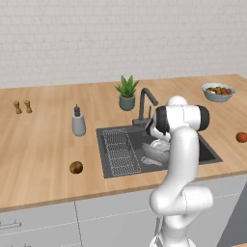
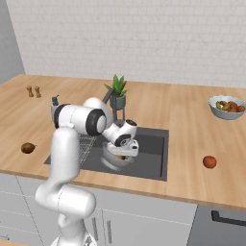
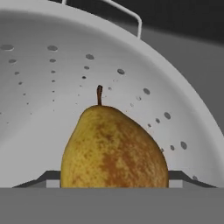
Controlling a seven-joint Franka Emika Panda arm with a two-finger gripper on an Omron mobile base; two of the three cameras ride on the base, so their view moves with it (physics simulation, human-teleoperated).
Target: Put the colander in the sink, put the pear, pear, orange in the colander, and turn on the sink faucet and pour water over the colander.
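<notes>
The silver perforated colander (image 1: 155, 151) (image 2: 113, 162) (image 3: 43, 87) sits in the dark sink (image 1: 206, 150) (image 2: 151, 149). My gripper (image 2: 124, 154) (image 3: 113, 179) reaches down into it, shut on a yellowish-brown pear (image 3: 113, 148) that stands stem-up between the fingertips (image 3: 49, 177). Whether this pear rests on the colander floor I cannot tell. A second pear (image 1: 75, 167) (image 2: 28, 148) lies on the counter left of the sink. On the counter to the right lies the red-orange orange (image 1: 241, 137) (image 2: 209, 162). Behind the basin stands the dark faucet (image 1: 144, 103), with no water running.
A wire rack (image 1: 119, 149) fills the sink's left part. A soap dispenser (image 1: 78, 123) and a potted plant (image 1: 127, 91) stand by the basin. A pale bowl of fruit (image 1: 218, 91) (image 2: 227, 106) is at the back right, two small shakers (image 1: 22, 107) at the far left.
</notes>
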